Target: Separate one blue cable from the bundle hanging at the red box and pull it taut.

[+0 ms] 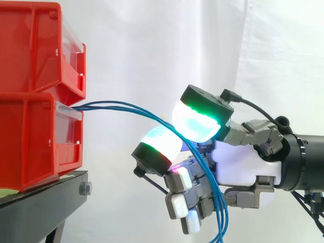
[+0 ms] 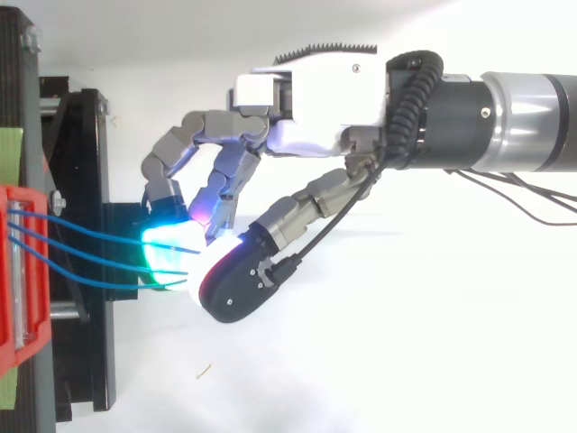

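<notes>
Where two fingers glowing cyan and green close toward each other, the blue cables pass pinched between their pads and hang down past the other curled fingers of the hand. All the strands reach the pads together. Outward, they bow in a loose arc to the lower red bin on the black stand.

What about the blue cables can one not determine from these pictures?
- Side view: the bottom edge cuts off the lower ends of the blue cables.
- Both views: pads of the hand hide how many cables it grips.
- Both views: the lower red bin hides their start.
</notes>
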### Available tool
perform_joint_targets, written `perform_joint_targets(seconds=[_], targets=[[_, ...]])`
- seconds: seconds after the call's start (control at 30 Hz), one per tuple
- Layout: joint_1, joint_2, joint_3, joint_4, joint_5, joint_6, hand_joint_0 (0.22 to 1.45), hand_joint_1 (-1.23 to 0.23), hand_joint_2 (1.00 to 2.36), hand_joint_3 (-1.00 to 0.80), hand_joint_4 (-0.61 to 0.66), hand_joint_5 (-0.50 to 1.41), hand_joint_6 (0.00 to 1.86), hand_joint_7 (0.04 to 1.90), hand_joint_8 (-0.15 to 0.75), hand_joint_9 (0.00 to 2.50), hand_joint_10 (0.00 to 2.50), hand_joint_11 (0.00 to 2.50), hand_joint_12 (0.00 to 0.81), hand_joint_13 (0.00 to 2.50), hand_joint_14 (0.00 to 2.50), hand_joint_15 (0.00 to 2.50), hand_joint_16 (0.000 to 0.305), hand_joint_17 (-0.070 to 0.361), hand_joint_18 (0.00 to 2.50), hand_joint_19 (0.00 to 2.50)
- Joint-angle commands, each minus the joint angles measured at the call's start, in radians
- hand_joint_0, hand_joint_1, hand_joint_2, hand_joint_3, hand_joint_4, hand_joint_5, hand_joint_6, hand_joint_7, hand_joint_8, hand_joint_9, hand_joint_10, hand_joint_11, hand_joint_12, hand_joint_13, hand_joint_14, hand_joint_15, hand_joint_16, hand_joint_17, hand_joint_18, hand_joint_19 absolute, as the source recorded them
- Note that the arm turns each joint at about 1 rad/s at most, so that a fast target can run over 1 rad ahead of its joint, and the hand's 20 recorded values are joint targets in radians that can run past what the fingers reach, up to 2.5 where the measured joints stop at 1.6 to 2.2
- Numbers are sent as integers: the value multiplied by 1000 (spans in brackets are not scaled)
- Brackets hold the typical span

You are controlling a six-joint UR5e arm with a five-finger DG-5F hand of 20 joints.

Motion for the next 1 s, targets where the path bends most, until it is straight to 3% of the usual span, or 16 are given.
perform_joint_targets(seconds=[0.0,0.43,0.67,0.83,0.97], targets=[[1,0,1,-2,-2,0,776,-924,1000,-500,134,-188,929,1014,391,973,17,797,393,1000,17,470,45,101,1023,492],[-1,0,-1,1,-2,-5,584,-842,1000,-500,151,-166,917,969,396,1028,16,792,404,1040,18,493,46,104,1056,528],[-1,0,-1,-2,-3,-5,623,-731,1000,-500,124,-150,878,1056,397,1060,17,785,399,1042,19,496,45,102,1042,545],[1,0,-1,1,-3,-5,666,-863,1009,-379,88,-170,897,1058,389,1012,17,801,404,1017,17,498,46,104,1033,540],[1,0,-1,0,-3,-5,742,-1012,1000,-498,133,-188,904,1045,371,929,17,791,403,974,18,498,47,105,1010,512]])
